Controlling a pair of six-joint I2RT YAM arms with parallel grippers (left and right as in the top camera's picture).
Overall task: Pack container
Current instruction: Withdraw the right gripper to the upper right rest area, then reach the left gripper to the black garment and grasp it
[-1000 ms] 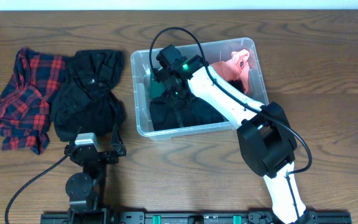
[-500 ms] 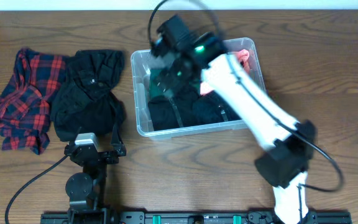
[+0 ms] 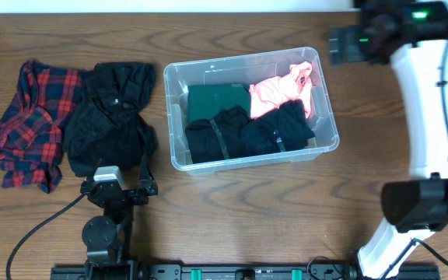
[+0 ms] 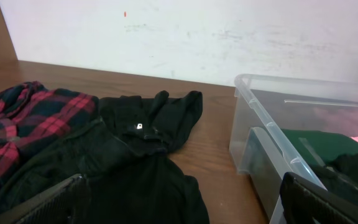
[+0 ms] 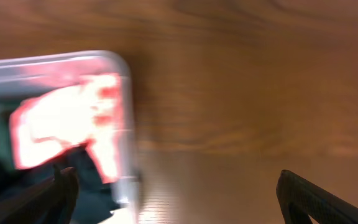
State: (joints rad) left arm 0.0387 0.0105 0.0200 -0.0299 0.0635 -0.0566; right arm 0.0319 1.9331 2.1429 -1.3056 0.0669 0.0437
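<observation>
The clear plastic container (image 3: 176, 117) sits mid-table, holding a dark green garment (image 3: 216, 99), a pink garment (image 3: 282, 87) and black garments (image 3: 247, 136). My right gripper (image 3: 336, 44) hovers open beyond the container's far right corner, apart from it and holding nothing. In the blurred right wrist view its fingers (image 5: 316, 199) stand wide over bare wood, with the container's corner (image 5: 120, 68) and the pink garment (image 5: 67, 124) at the left. My left gripper (image 3: 120, 187) rests open near the front edge, with black cloth (image 4: 135, 155) just ahead of it.
A red plaid shirt (image 3: 26, 120) and a black garment (image 3: 111, 117) lie in a heap left of the container. The left wrist view shows the plaid shirt (image 4: 23, 124) at the left and the container wall (image 4: 260, 124) at the right. A white wall backs the table.
My right gripper has opened, risen out of the container's left end and swung to the far right. The black garments stay in the container. The left arm has not moved.
</observation>
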